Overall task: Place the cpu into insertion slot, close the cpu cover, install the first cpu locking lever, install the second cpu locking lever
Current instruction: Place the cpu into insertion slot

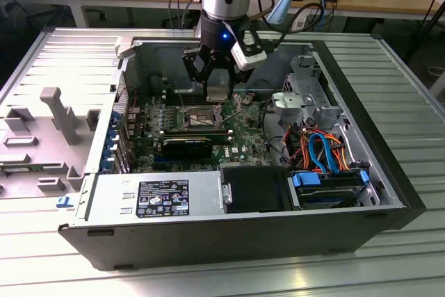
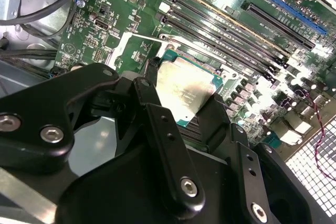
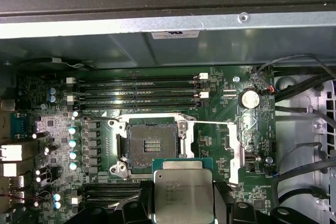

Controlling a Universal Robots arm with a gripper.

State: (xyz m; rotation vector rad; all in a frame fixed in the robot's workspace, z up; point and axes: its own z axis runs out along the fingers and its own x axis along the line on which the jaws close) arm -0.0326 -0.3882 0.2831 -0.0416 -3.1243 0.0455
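Clamping the cpu [image 3: 184, 195] by two opposite edges between the black fingers [image 3: 143, 205] of the gripper [image 1: 217, 92], inside the open computer case [image 1: 243, 241]. Holding the chip, dull silver top outward, above the green motherboard [image 3: 220, 93] and near the insertion slot [image 3: 152, 145], not yet seated. Leaving the slot's dark centre uncovered within its silver rim, beside the long black memory slots [image 3: 136, 90].
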